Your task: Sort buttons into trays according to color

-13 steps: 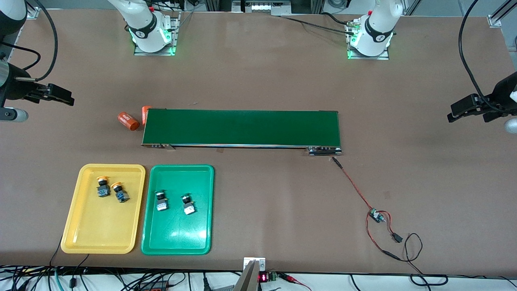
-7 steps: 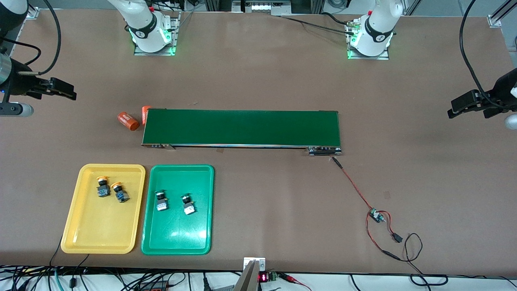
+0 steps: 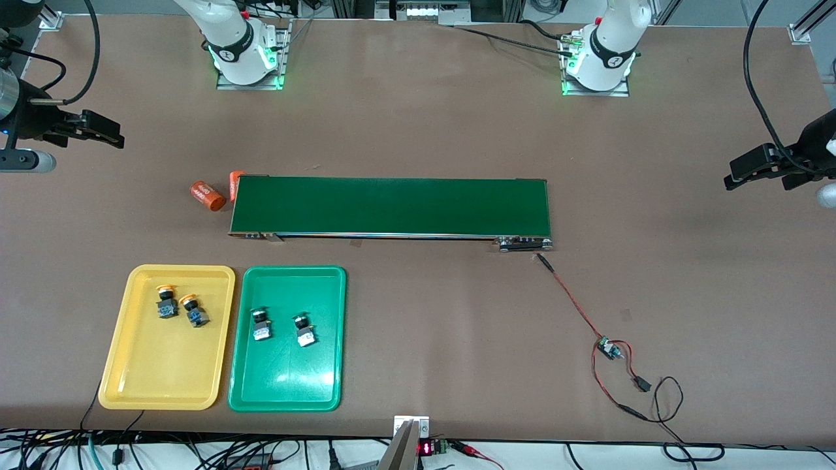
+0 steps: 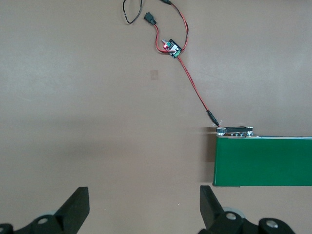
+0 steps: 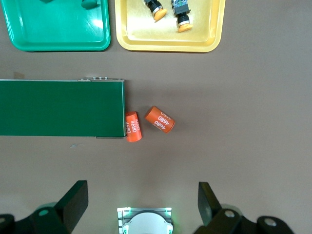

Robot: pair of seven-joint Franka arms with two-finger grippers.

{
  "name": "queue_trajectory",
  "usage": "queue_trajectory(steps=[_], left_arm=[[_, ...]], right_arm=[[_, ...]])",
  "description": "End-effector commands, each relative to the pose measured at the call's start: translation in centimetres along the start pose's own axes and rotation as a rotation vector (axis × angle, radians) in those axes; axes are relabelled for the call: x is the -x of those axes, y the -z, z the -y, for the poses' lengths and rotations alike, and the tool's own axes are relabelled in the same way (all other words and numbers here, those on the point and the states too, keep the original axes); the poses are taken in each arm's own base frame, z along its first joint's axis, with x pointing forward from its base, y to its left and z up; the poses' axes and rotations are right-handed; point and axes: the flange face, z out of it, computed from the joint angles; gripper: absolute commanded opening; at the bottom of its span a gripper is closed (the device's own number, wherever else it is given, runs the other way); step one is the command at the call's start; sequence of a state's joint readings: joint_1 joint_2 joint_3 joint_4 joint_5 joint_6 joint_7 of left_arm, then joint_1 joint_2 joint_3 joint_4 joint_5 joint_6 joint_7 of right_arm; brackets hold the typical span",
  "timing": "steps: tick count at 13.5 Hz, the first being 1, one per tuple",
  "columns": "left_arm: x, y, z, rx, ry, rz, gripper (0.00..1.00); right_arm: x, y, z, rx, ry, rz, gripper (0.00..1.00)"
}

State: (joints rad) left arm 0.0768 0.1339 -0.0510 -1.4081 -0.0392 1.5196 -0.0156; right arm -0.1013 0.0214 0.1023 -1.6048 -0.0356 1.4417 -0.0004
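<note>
You see only the fingertips of each gripper in its wrist view, and the green tray [image 5: 58, 27] is cut off there, its buttons barely showing. The right gripper [image 3: 104, 130] hangs with jaws apart over bare table at its arm's end, well apart from the trays. The left gripper [image 3: 751, 171] is likewise spread, empty, with the conveyor belt [image 3: 390, 205] end nearby. Count four buttons: two yellow-capped buttons [image 3: 179, 310] in the yellow tray [image 3: 150, 385], two green-capped buttons [image 3: 281, 326] in the green one. Two orange cylinders [image 3: 208, 195] lie beside the belt.
</note>
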Motion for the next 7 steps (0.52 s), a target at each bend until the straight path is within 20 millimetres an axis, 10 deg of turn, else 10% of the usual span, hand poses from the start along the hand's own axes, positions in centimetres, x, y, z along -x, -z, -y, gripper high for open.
queue_trajectory(steps=[1, 7], left_arm=[[0.4, 0.5, 0.1, -0.013, -0.001, 0.000, 1.00], [0.2, 0.5, 0.3, -0.015, 0.002, -0.007, 1.00]], right_arm=[[0.1, 0.0, 0.4, -0.017, 0.005, -0.011, 1.00], [0.1, 0.3, 2.9, -0.066, 0.046, -0.025, 1.00]])
